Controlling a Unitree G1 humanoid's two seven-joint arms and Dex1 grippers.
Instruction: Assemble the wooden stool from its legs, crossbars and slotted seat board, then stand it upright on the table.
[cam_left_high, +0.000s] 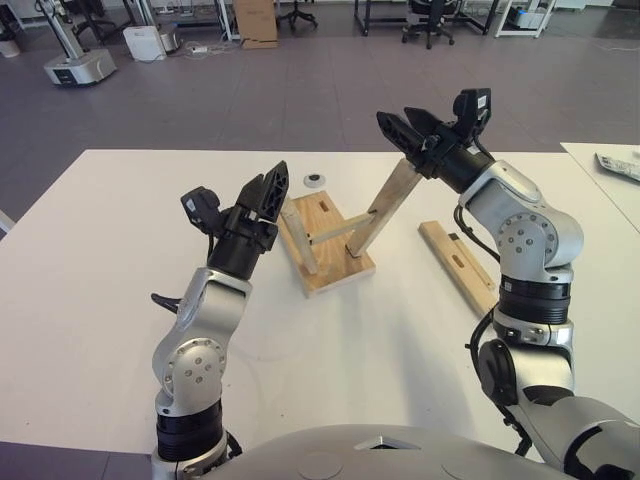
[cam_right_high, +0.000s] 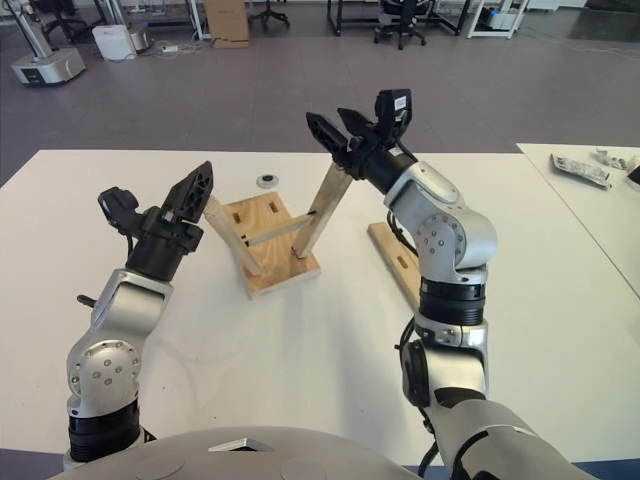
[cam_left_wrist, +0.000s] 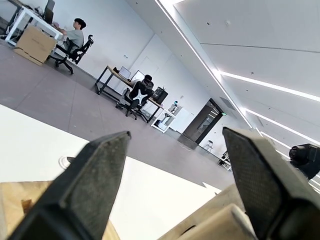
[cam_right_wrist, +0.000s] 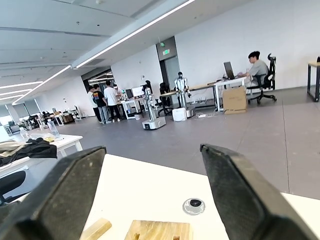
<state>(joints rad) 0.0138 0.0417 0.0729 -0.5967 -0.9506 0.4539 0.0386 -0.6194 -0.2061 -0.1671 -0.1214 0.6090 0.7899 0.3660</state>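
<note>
Left claw (cam_left_high: 273, 175) and right claw (cam_left_high: 394, 116) agape, empty. Board (cam_left_high: 336, 272) carries legs (cam_left_high: 388, 200), crossbar (cam_left_high: 332, 232) (half-built); slat (cam_left_high: 458, 263) loose.

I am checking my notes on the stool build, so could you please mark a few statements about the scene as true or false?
1. The seat board lies flat on the table with two legs standing up from it. True.
2. A crossbar joins those two legs. True.
3. The right gripper is shut on a leg. False: its fingers are open, above the leg's top.
4. The loose slotted bar lies to the robot's left of the seat board. False: it lies to the right.
</note>
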